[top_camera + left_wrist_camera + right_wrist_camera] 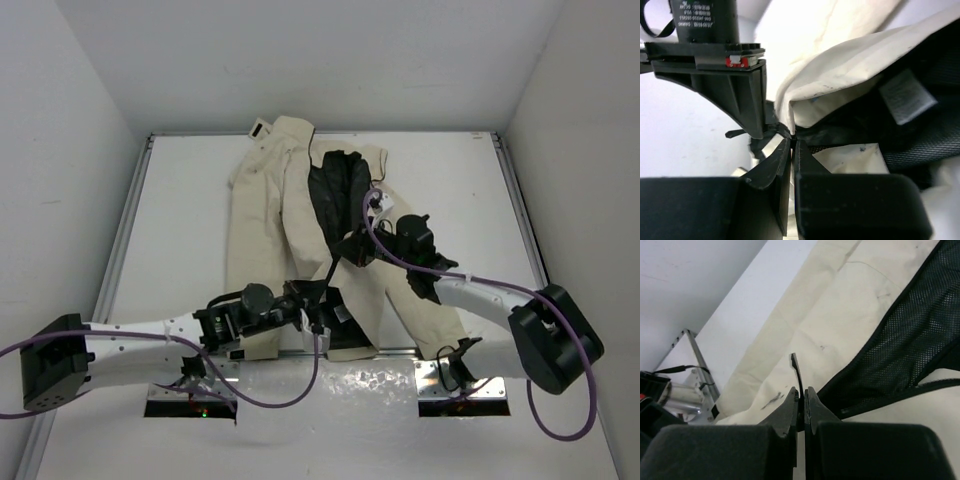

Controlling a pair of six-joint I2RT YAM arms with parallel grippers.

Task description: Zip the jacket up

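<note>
The cream-beige jacket point(262, 210) lies flat on the white table, its top open on black lining point(335, 190). My left gripper point(316, 302) is at the bottom hem near the table's front edge. In the left wrist view it point(791, 142) is shut on a thin dark cord by the jacket's lower front edge point(840, 65). My right gripper point(350, 252) is partway up the front opening. In the right wrist view it point(801, 392) is shut on a thin dark cord point(796, 365), with cream fabric point(840, 305) and black mesh lining point(905, 340) behind it.
Metal rails run along the table's left point(120, 240) and right point(520, 210) sides, with white walls beyond. The arm base plates point(460, 390) sit at the front edge. A black labelled housing point(710, 55) stands close to my left fingers.
</note>
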